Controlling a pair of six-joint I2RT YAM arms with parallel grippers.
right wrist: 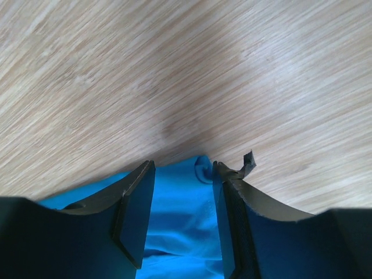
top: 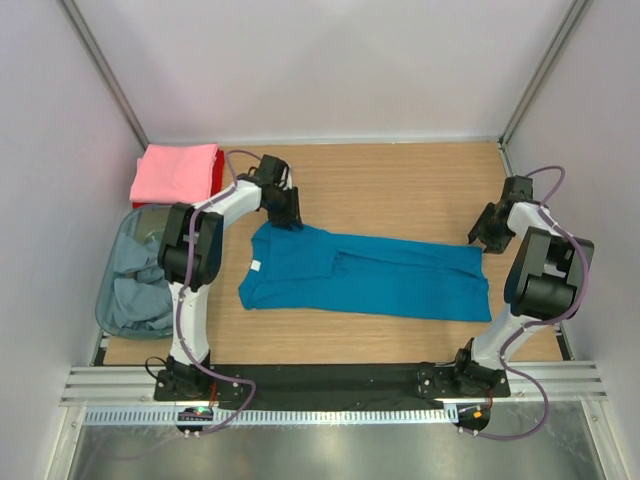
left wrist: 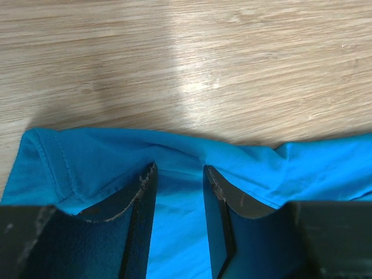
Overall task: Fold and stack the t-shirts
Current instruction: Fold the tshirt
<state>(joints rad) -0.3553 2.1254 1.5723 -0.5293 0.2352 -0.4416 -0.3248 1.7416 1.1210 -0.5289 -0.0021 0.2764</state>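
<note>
The teal blue t-shirt [top: 360, 272] lies flat across the middle of the table, folded into a long band with its collar end at the left. My left gripper [top: 289, 217] is at the shirt's far left corner. In the left wrist view its jaws [left wrist: 180, 170] stand open with teal cloth [left wrist: 116, 157] between and under them. My right gripper [top: 483, 238] is at the far right corner. Its jaws [right wrist: 183, 167] stand open astride the curled corner of the cloth [right wrist: 174, 203]. A folded pink t-shirt [top: 176, 171] lies on a red one [top: 217, 176] at the far left.
A translucent grey-blue plastic bin [top: 108, 285] stands at the left edge and holds pale grey-blue shirts [top: 140, 290]. Metal frame posts rise at the far corners. A black strip and the arm bases run along the near edge.
</note>
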